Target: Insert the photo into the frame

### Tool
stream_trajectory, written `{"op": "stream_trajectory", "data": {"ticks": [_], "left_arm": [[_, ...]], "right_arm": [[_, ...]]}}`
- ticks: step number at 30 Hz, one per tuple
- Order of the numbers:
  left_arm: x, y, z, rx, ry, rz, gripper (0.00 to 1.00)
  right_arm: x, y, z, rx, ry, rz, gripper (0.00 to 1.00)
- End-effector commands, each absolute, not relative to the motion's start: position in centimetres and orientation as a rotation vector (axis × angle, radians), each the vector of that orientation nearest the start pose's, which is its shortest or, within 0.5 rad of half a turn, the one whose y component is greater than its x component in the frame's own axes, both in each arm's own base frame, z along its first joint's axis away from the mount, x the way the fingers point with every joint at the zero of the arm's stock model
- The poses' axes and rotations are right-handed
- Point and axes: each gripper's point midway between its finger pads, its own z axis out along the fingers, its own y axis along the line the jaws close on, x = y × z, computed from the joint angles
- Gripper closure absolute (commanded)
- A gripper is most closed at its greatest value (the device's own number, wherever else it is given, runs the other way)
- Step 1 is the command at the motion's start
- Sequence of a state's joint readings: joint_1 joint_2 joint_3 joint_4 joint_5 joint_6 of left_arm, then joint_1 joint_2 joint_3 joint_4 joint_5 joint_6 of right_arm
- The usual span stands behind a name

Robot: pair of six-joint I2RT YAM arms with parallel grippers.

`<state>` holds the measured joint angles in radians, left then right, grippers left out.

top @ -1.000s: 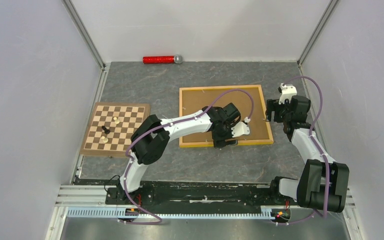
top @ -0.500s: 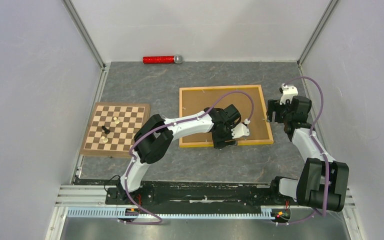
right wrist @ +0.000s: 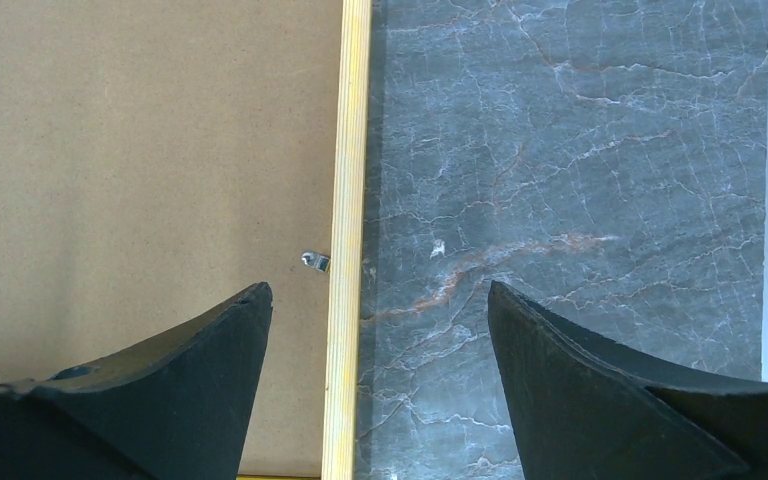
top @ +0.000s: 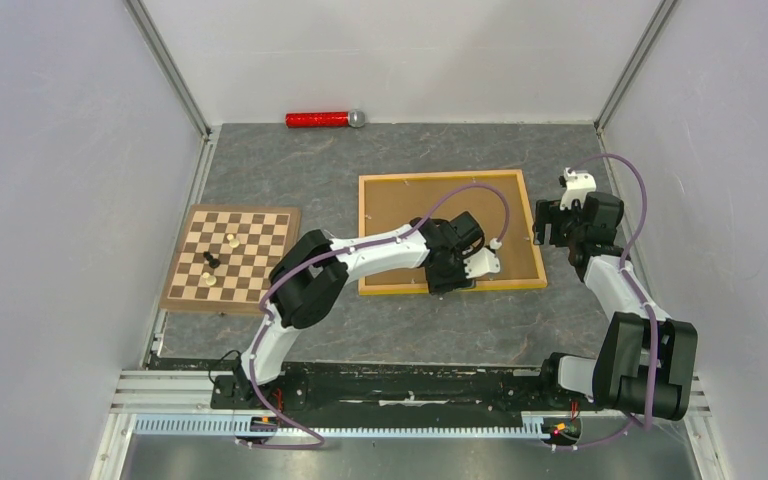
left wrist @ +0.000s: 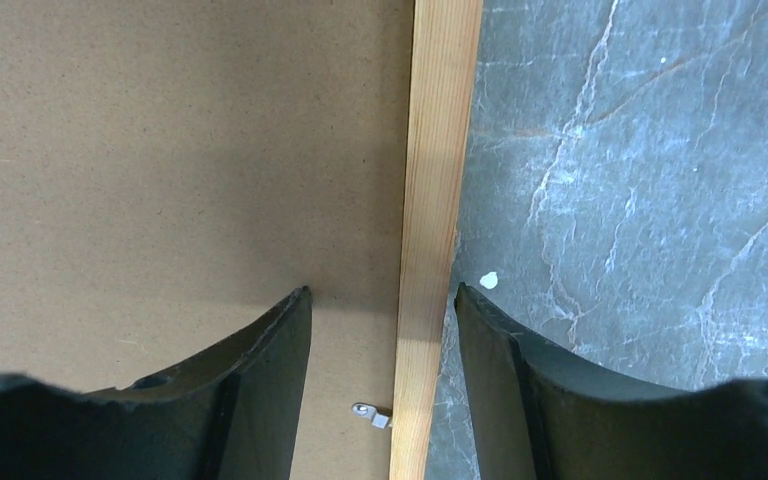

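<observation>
The frame (top: 440,177) was found lying back-up on the table (top: 290,170) with no photo seen, and since the left gripper (left wrist: 380,300) and right gripper (right wrist: 380,292) were held open astride its thin rails, it could be twisted or dropped if clamped unevenly.
</observation>
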<state>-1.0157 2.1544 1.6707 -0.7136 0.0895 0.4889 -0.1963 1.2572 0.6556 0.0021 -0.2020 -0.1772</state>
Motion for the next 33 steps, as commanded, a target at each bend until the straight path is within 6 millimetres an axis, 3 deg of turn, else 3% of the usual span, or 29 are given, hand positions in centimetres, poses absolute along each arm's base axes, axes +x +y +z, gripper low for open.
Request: {"op": "stream_trajectory", "data": {"ticks": [1, 11, 15, 18, 19, 20, 25, 28, 33], "left_arm": [[24.5, -40.3, 2.5, 1.871, 2.027, -0.232, 0.40], [24.3, -39.9, 2.1, 1.819, 2.080, -0.199, 0.51], [24.0, -39.8, 2.2, 1.790, 2.106, -0.211, 0.65], [23.8, -39.4, 2.2, 1.790, 2.123, -0.212, 0.85], [23.8, -39.3, 2.4, 1.790, 2.125, -0.210, 0.96], [23.7, -39.3, 2.5, 1.792, 2.127, -0.210, 0.97], [23.8, -39.4, 4.4, 1.789, 2.117, -0.248, 0.98], [24.2, -39.5, 5.8, 1.785, 2.105, -0.268, 0.98], [24.8, -39.8, 7.4, 1.781, 2.104, -0.314, 0.98]], "right_arm": [[35.8, -4.2, 10.5, -0.098, 2.134, 0.012, 0.18], [35.7, -4.3, 10.4, -0.092, 2.135, 0.021, 0.18], [35.7, -4.5, 10.5, -0.088, 2.133, 0.017, 0.18], [35.7, -4.4, 11.0, -0.103, 2.120, 0.019, 0.19], [35.7, -4.4, 11.4, -0.116, 2.110, 0.015, 0.19], [35.8, -4.3, 11.7, -0.131, 2.101, 0.019, 0.18], [35.7, -3.2, 13.8, -0.286, 2.049, 0.041, 0.16], [35.3, -3.2, 14.6, -0.376, 2.039, 0.011, 0.02], [33.9, -2.6, 15.2, -0.547, 1.998, -0.031, 0.02]]}}
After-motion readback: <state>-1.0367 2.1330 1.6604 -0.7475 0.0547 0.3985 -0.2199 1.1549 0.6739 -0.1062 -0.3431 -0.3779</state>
